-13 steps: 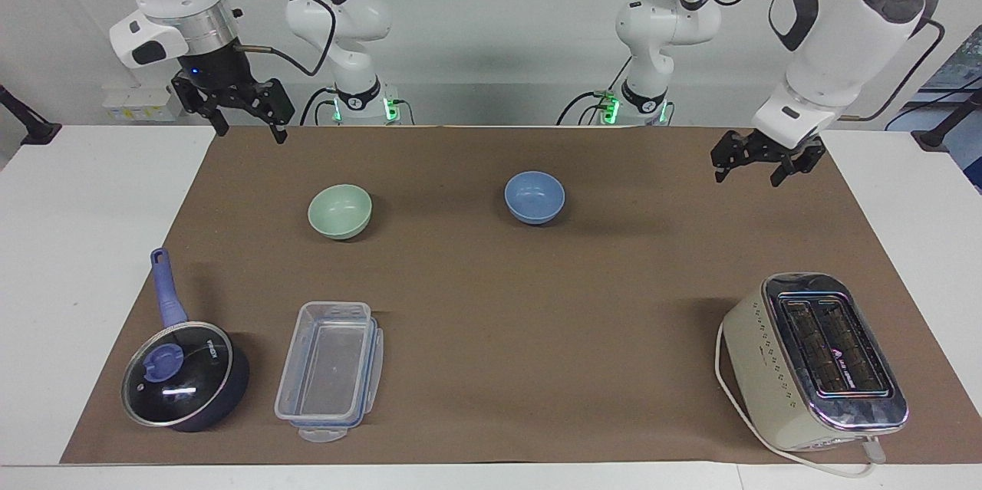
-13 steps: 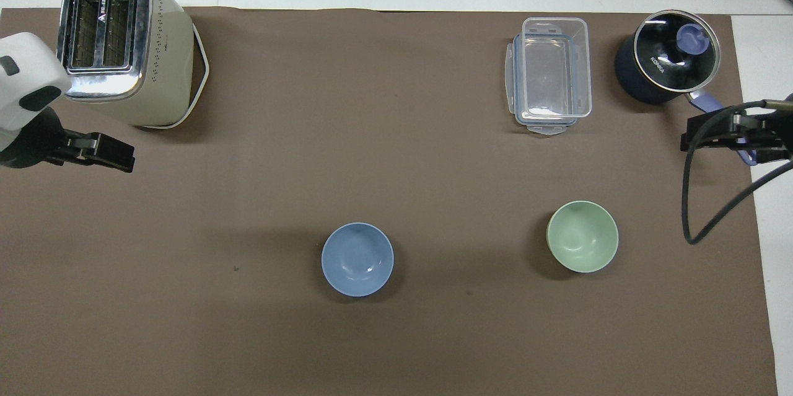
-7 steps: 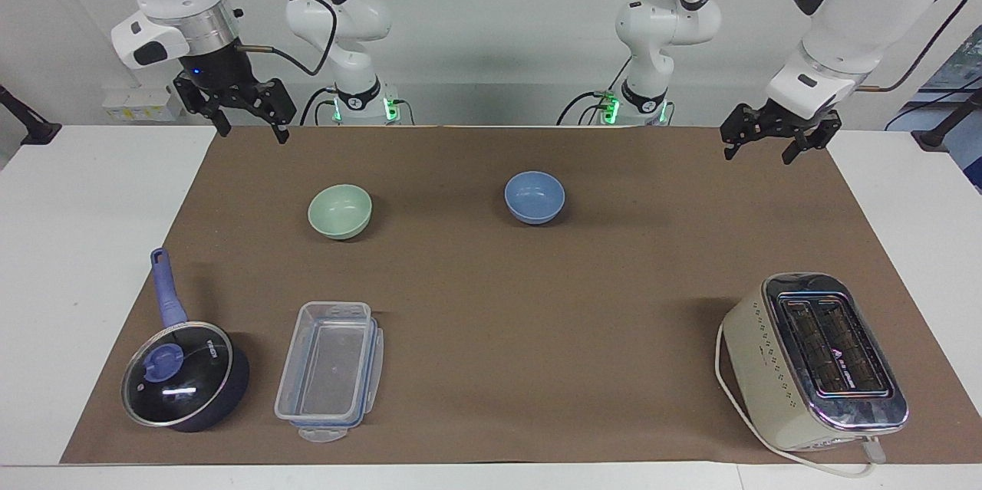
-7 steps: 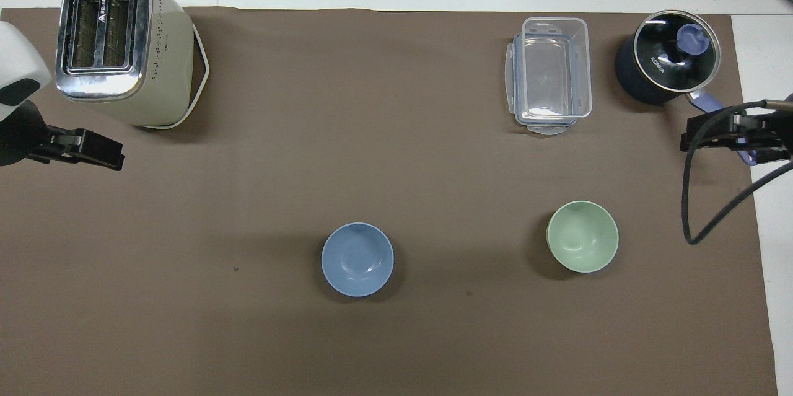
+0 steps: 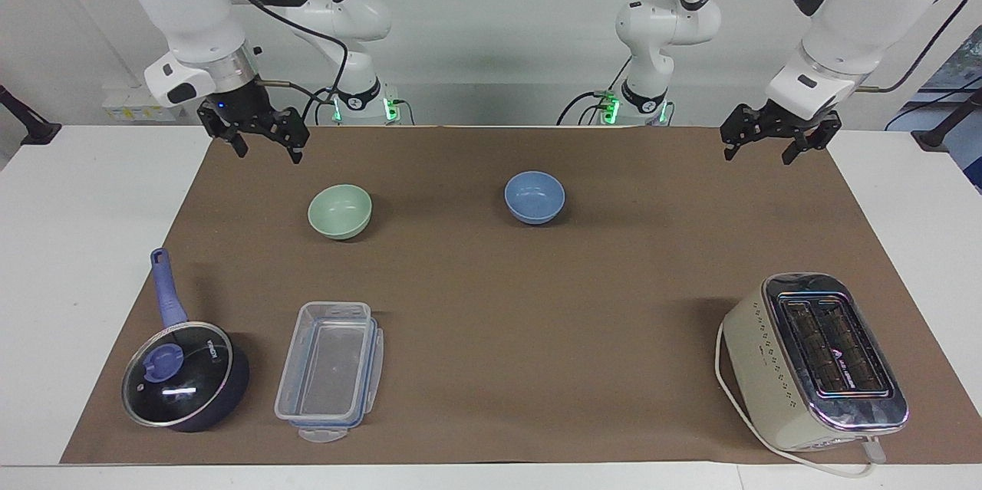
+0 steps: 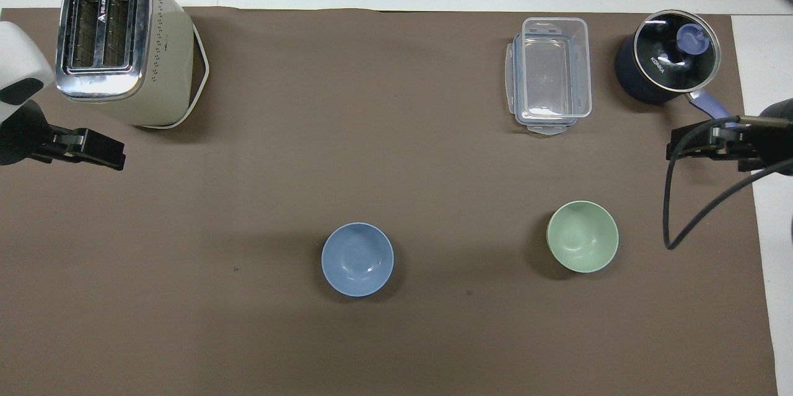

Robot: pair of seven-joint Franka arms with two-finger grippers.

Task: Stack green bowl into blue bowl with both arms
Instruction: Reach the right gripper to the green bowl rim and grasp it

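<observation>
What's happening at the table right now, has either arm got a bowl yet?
Neither has. The green bowl and the blue bowl sit apart on the brown mat, both empty. The right tool hangs open above the mat near the green bowl. The left tool hangs open over the mat's edge at the left arm's end. Nothing is held.

"konka" on the saucepan lid (image 6: 676,49)

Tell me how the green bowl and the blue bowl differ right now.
Colour: the green bowl is pale mint, the blue bowl light periwinkle.
Place: the green bowl sits toward the right arm's end of the table, the blue bowl nearer the middle.
Neighbours: the green bowl lies closer to the clear container than the blue bowl does.
Shared: both stand upright, empty, alike in size and untouched.
</observation>
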